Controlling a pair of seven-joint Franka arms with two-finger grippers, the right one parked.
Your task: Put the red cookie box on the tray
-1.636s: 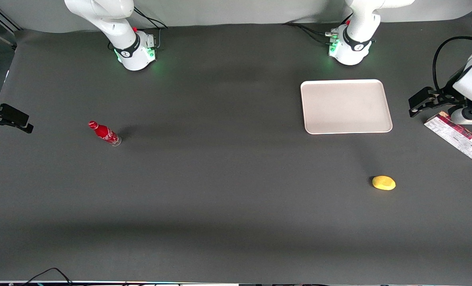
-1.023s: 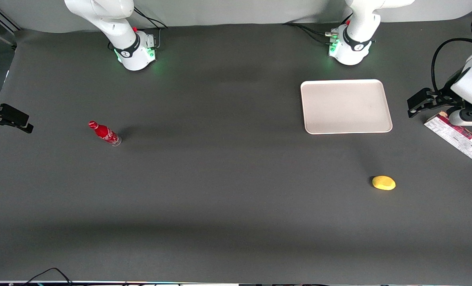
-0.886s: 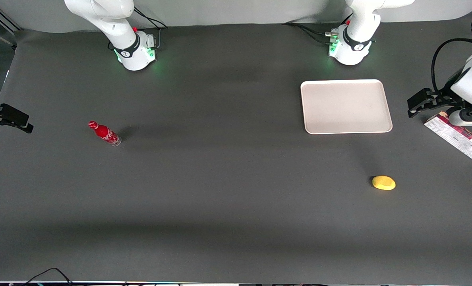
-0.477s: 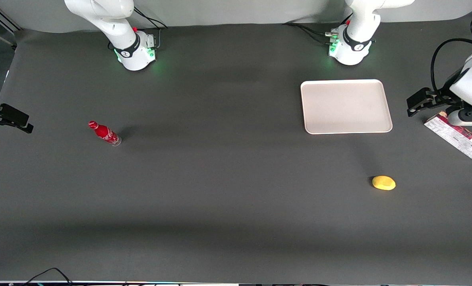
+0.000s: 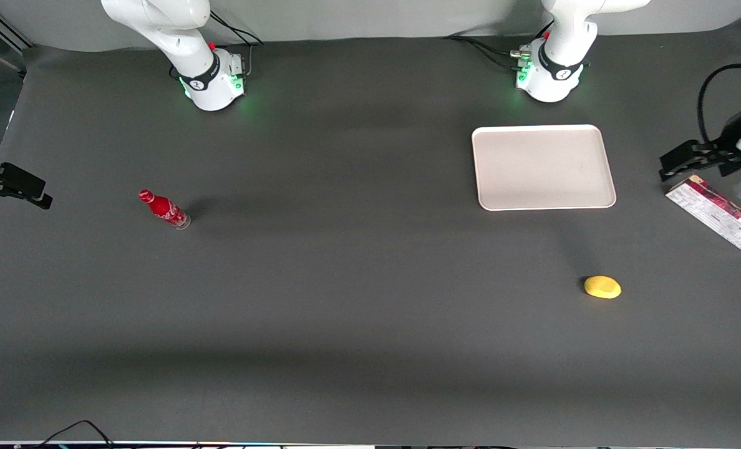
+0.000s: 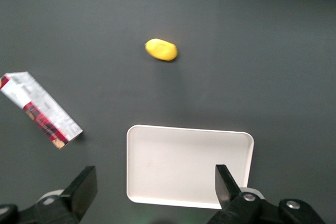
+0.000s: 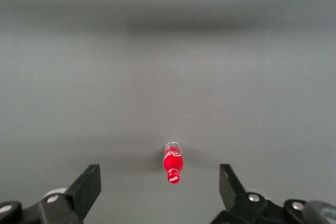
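Now the claw [image 6: 152, 190] hovers spread wide over the empty tray [image 5: 543, 166]; red cookie box [image 5: 716, 214] lies on the bench beside it, lemon [image 5: 602, 287] nearer the camera.

One red cookie box [image 5: 716, 214], lying flat. One tray [image 5: 543, 166]. One yellow lemon-like fruit [image 5: 602, 287]. One small red soda bottle [image 5: 164, 209] (standing toward the parked arm's end). One gripper [image 6: 155, 187], fingers spread wide, above the tray.
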